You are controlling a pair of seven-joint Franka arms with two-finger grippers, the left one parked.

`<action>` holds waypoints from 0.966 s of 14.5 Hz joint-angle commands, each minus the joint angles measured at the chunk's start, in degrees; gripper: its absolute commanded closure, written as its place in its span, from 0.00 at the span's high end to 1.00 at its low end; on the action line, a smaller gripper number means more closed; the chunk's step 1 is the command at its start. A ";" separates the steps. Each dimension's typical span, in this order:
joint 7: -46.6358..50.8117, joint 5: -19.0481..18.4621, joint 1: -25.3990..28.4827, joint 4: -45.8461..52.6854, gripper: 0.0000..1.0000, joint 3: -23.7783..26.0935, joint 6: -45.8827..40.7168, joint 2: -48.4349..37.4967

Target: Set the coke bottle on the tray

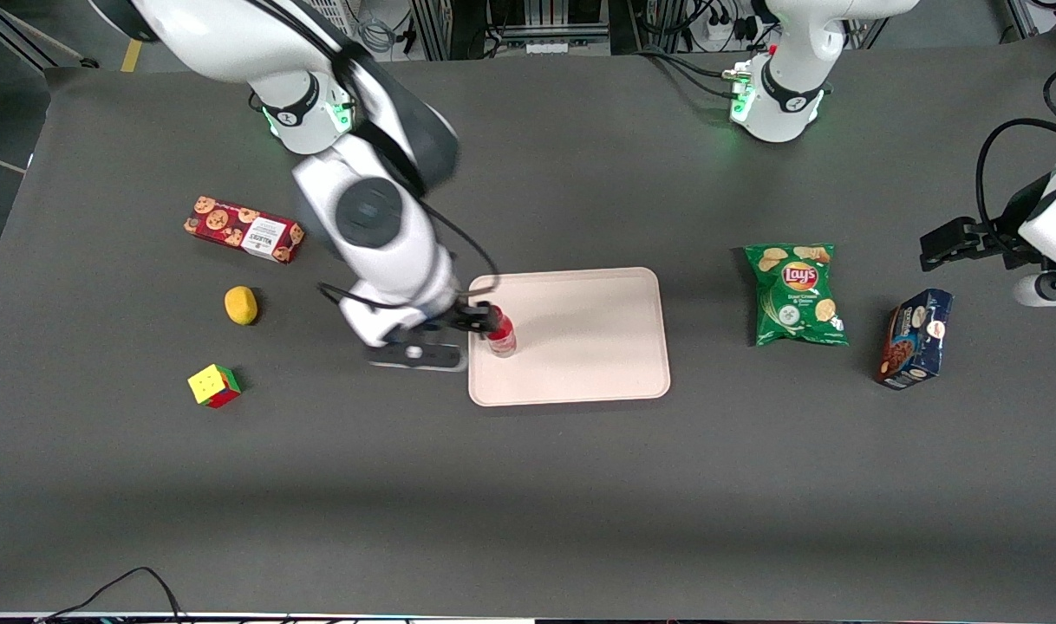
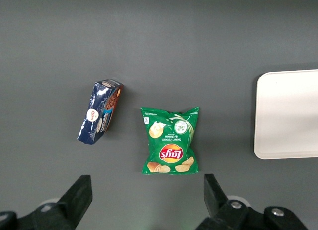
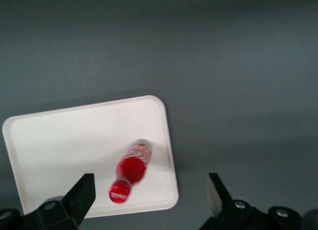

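The coke bottle (image 1: 501,334), with red cap and red label, stands upright on the pale pinkish-beige tray (image 1: 597,338), close to the tray's edge toward the working arm's end. My right gripper (image 1: 483,319) hovers above that edge, well above the bottle's top. In the right wrist view the gripper (image 3: 149,197) is open wide. The bottle (image 3: 130,169) stands free below it on the tray (image 3: 64,145), touching neither of the fingers (image 3: 82,192).
Toward the working arm's end lie a red cookie box (image 1: 244,229), a lemon (image 1: 241,305) and a colour cube (image 1: 214,385). Toward the parked arm's end lie a green Lay's bag (image 1: 797,293) and a blue cookie box (image 1: 914,338).
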 commanded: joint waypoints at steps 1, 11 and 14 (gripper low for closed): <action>-10.60 4.10 -8.69 -13.74 1.00 0.05 -0.86 -18.88; -43.57 10.02 -12.94 -25.63 1.00 -21.91 -8.42 -35.53; -46.94 8.95 -12.85 -24.58 1.00 -23.86 -8.07 -34.48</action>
